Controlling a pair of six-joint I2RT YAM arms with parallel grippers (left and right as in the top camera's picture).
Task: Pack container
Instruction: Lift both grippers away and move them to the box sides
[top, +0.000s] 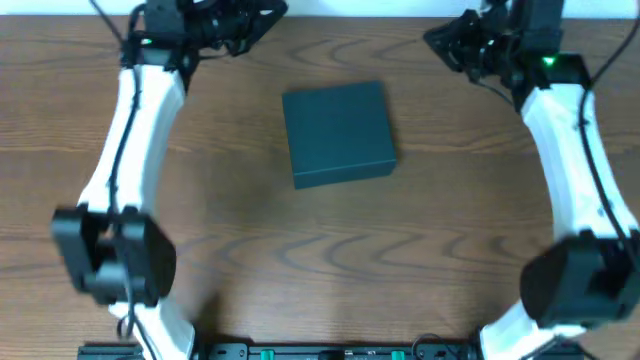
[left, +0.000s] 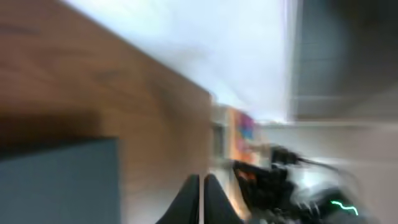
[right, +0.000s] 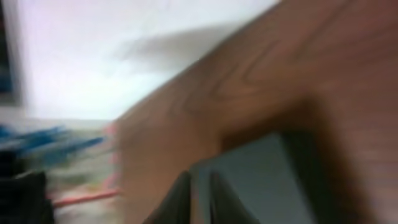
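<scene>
The container (top: 338, 132) is a dark teal-green square box lying shut on the wooden table, a little behind the middle. Its corner shows blurred in the left wrist view (left: 59, 183) and in the right wrist view (right: 261, 180). My left gripper (top: 252, 22) is raised near the back left edge, well away from the box; its fingers (left: 203, 190) are together and hold nothing. My right gripper (top: 445, 40) is raised near the back right edge, also apart from the box; its fingers (right: 200, 190) are close together and empty.
The wooden table (top: 330, 260) runs to a back edge behind both grippers, with a pale wall beyond. Both white arms (top: 130, 150) (top: 580, 150) run along the table's left and right sides. Blurred clutter (left: 249, 134) lies beyond the table's edge.
</scene>
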